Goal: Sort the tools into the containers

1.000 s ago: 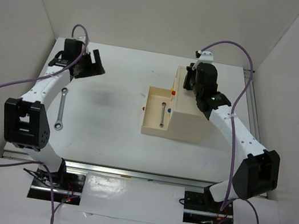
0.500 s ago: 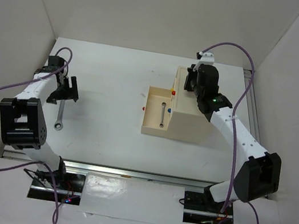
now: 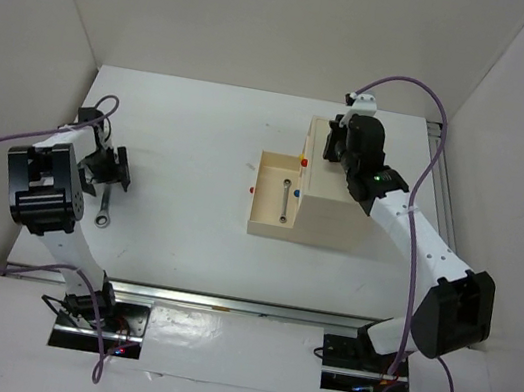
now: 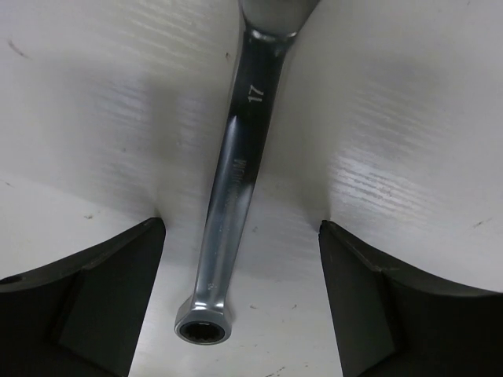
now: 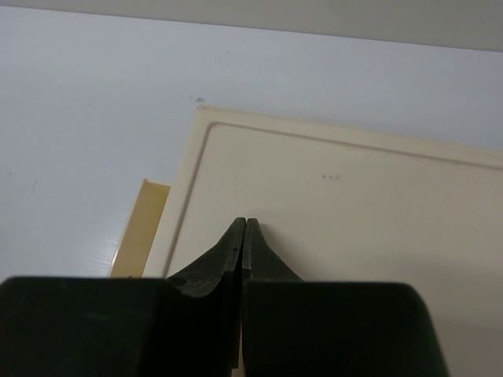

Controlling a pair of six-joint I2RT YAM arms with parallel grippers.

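A silver wrench (image 3: 106, 204) lies on the white table at the left; in the left wrist view it (image 4: 236, 173) is marked 17, its ring end near the camera. My left gripper (image 3: 107, 169) is open, low over the wrench's upper part, one finger (image 4: 86, 290) on each side of it, not touching. A second silver wrench (image 3: 285, 201) lies in the open pale drawer (image 3: 259, 218) of the beige box (image 3: 334, 219). My right gripper (image 5: 246, 228) is shut and empty, over the box top (image 5: 354, 196).
Red, yellow and blue knobs (image 3: 303, 162) show on the box's front, and a red knob (image 3: 252, 190) on the open drawer. White walls enclose the table on the left, back and right.
My left gripper has swung from the back left down and toward the near side, over the wrench on the table. The right arm has barely moved.
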